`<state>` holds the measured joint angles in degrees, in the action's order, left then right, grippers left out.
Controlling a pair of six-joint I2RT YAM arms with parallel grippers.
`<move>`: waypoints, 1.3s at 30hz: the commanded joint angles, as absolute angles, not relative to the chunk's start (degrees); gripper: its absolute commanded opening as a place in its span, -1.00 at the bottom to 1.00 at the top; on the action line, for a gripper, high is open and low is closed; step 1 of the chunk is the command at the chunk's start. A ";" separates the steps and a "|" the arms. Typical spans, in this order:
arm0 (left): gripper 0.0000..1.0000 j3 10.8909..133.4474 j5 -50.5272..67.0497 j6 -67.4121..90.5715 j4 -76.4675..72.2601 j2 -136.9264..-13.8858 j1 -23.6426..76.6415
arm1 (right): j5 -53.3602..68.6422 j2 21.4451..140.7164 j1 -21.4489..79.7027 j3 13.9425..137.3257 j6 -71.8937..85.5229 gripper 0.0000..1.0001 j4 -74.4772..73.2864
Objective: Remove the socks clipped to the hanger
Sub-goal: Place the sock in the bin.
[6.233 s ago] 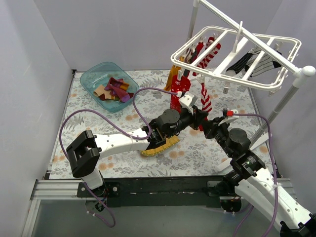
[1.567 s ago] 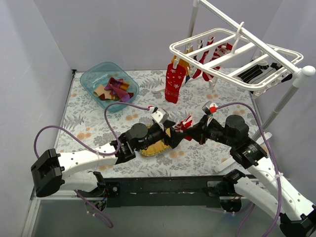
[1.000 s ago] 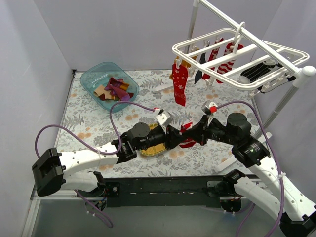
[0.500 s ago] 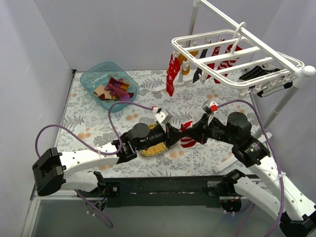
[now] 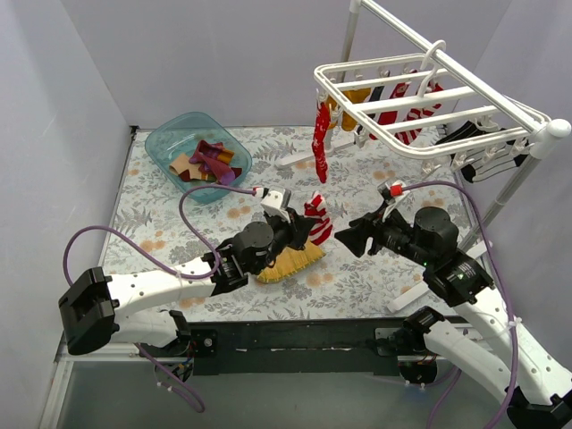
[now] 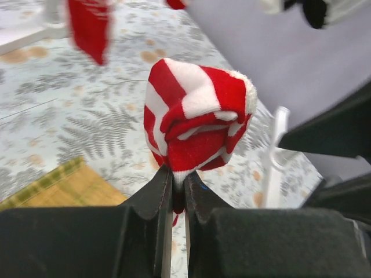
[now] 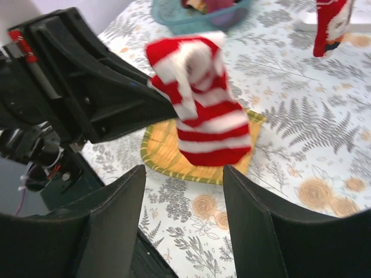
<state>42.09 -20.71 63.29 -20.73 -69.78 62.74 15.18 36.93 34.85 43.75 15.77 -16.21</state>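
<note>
**Now: striped sock pinched in the left arm, right arm wide open beside it**

Well, here we are over the floral table (image 5: pixel 161 223), and the left gripper (image 5: pixel 307 234) has the striped sock (image 5: pixel 317 220) in its grasp. On the left wrist camera we see it plainly. The left gripper (image 6: pixel 178 180) is closed almost to a slit, with only a thin fold of the sock's lower edge nipped between the tips. The rest of the striped sock (image 6: pixel 197 110) balloons out past the tips in a red-and-white bundle. It is up off the table, over the far corner of the yellow mat (image 5: pixel 290 261).

Across from it we find the right gripper (image 5: pixel 350 241), spread wide and holding nothing. Overhead there is a clear gap between it and the sock. Its wrist camera frames the striped sock (image 7: pixel 203 110) between its two fingers (image 7: pixel 110 231) but farther out, not touching them, with the yellow mat (image 7: pixel 168 156) underneath.

Up at the back right, the hanger (image 5: pixel 411 96) sits tilted on the pole stand (image 5: pixel 554 130). A red sock (image 5: pixel 320 143) dangles from its near-left corner. Further along we make out a mustard sock (image 5: pixel 353 94), more red-and-white ones (image 5: pixel 420 94) and a black-and-white pair (image 5: pixel 465 134), all clipped on.

Far left, the teal bin (image 5: pixel 165 134) holds a loose heap of socks (image 5: pixel 207 161).
</note>
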 commanded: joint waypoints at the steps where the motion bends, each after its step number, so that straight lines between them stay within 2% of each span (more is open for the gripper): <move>1: -1.00 46.40 -38.13 67.58 -13.37 -69.52 61.35 | 5.02 34.90 34.89 45.62 18.63 0.29 -17.31; 4: -1.00 49.56 -38.94 71.26 -7.49 -70.40 56.27 | 3.69 34.19 34.80 45.18 18.98 0.32 -17.58; 8: -1.00 52.55 -37.09 72.51 -6.94 -71.98 47.74 | 2.99 33.84 34.89 45.09 19.16 0.33 -18.19; 16: -1.00 68.09 -34.98 74.44 -4.23 -83.39 30.78 | 4.22 34.19 34.72 44.83 20.13 0.33 -18.72; 20: -1.00 71.97 -32.35 78.22 -0.36 -87.53 23.14 | 3.43 32.96 34.81 44.47 20.13 0.34 -19.42; 34: -1.00 59.68 -19.16 93.25 4.13 -95.62 10.64 | 4.75 32.17 34.89 42.36 20.83 0.35 -18.63; 35: -0.88 59.85 -19.33 93.08 5.00 -95.89 10.29 | 4.66 32.17 34.81 42.28 20.83 0.34 -18.72; 37: -0.19 59.85 -19.42 92.20 4.49 -95.63 10.20 | 4.40 32.08 34.80 42.28 20.74 0.35 -18.90; 39: 0.05 60.20 -19.42 90.18 3.60 -95.19 10.11 | 4.22 31.99 34.81 42.19 20.74 0.35 -19.07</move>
<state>59.40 -20.38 91.18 4.29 -98.08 10.07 4.45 32.60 34.85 42.19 20.47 -20.16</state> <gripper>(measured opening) 0.415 0.674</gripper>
